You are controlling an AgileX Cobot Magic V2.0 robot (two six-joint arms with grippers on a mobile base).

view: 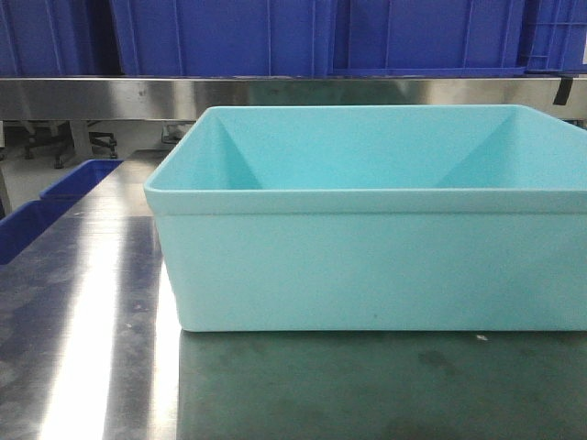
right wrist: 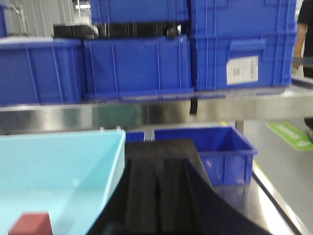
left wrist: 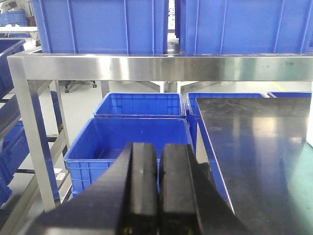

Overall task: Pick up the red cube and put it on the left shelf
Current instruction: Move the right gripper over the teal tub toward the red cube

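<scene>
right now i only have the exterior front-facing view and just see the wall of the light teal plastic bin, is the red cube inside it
observer: yes, the small red cube lies on the floor of the light teal plastic bin, seen from the right wrist view.
operator: anything gripped yet
observer: no, the right claw is shut on nothing, outside the bin wall.
operator: and the other one
observer: the left claw is shut and empty too, pointing at blue plastic crates left of the steel table.

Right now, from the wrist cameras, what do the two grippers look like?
The left gripper is matte black: two broad, flat, round-tipped fingers widening into an angular black body. The right gripper looks the same, though blurred. No cables or markings show.
</scene>
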